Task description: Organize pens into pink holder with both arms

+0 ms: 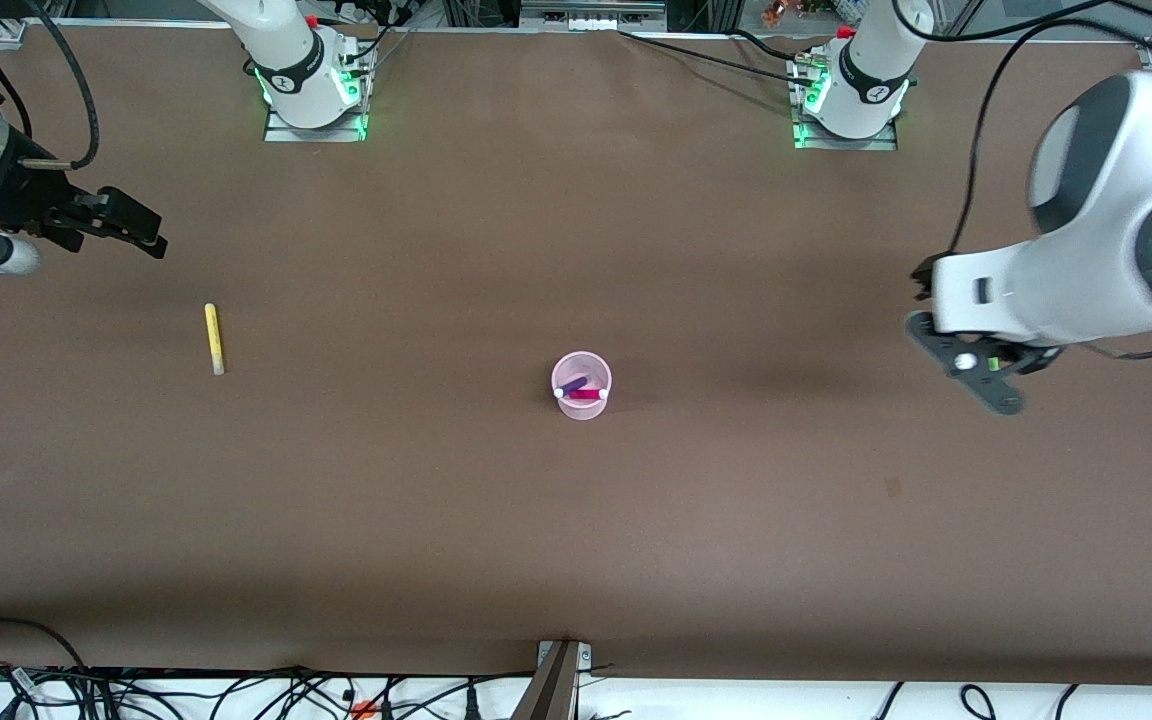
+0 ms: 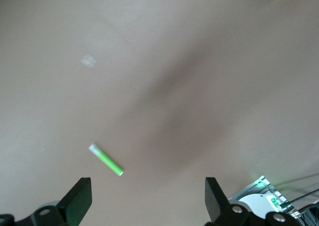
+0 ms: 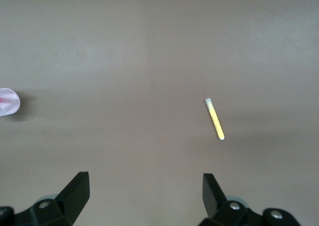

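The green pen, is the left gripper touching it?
Apart. In the left wrist view the green pen lies on the table, with bare table between it and the open left gripper.

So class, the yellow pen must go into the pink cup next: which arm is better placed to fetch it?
The right arm. Its open pincer hangs over the table near the yellow pen, which shows in its wrist view. The left pincer is over the green pen at its own end.
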Available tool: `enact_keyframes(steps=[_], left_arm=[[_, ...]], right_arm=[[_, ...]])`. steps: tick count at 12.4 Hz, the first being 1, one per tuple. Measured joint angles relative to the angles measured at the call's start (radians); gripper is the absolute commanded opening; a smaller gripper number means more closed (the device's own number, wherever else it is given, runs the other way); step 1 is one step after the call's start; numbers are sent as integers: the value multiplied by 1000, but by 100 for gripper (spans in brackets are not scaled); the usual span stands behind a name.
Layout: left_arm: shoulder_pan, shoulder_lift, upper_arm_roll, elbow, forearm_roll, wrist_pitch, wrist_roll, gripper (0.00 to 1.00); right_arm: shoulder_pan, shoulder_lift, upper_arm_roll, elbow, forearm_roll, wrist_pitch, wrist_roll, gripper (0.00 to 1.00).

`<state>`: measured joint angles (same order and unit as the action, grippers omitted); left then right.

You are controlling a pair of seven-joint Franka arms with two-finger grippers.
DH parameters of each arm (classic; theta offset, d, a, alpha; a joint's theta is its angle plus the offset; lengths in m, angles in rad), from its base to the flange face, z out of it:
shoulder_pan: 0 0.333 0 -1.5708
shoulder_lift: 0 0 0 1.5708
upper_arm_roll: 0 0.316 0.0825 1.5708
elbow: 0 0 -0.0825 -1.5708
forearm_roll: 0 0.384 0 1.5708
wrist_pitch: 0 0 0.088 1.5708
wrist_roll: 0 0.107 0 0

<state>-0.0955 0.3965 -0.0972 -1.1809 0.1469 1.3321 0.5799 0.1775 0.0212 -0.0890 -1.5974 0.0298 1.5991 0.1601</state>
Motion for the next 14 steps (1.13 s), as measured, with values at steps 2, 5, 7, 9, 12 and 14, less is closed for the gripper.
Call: enact_keyframes(steps=[2, 5, 7, 9, 12, 14], left_arm=[[1, -111, 36, -102, 0, 114, -74, 100], [13, -304, 50, -321, 0, 205, -432, 100], [36, -392, 53, -419, -1, 263, -543, 100], [69, -421, 57, -460, -75, 286, -582, 100], [85, -421, 84, -500, -122, 326, -597, 100], [81, -421, 85, -502, -123, 328, -601, 100]], right_arm=[[2, 5, 3, 2, 0, 0, 0, 100], [2, 6, 3, 5, -4, 1, 0, 100], [2, 7, 3, 6, -5, 3, 0, 100], [2, 7, 3, 7, -5, 4, 0, 100], [2, 7, 3, 8, -5, 4, 0, 100], [3, 7, 3, 8, -5, 4, 0, 100]])
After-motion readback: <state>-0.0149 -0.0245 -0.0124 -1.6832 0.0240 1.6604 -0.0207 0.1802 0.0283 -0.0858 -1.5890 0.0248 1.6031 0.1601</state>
